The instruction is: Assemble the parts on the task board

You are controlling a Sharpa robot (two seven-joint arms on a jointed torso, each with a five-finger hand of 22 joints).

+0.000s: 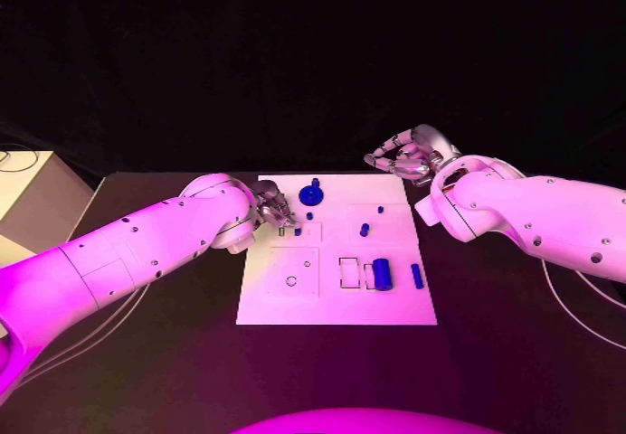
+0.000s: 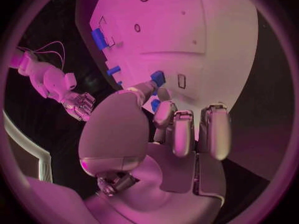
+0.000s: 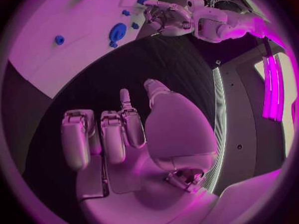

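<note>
The white task board (image 1: pixel 392 303) lies mid-table. My left hand (image 1: pixel 271 206) hovers over its far-left part. Its thumb and a finger pinch a small blue part (image 2: pixel 155 104) beside a rectangular slot (image 2: pixel 181 80). A round blue gear-like part (image 1: pixel 310 193) lies just right of that hand. Further parts on the board are a blue cylinder (image 1: pixel 383 273), a thin blue bar (image 1: pixel 418 276) and small pegs (image 1: pixel 364 230). My right hand (image 1: pixel 411 154) hangs beyond the board's far-right corner, its fingers (image 3: pixel 115 134) loosely bent and holding nothing.
A pale box (image 1: pixel 29 194) stands at the table's left edge. On the board's near left are a ring-shaped hole (image 1: pixel 289 280) and, further right, rectangular outlines (image 1: pixel 350 273). Black table (image 1: pixel 156 362) surrounds the board.
</note>
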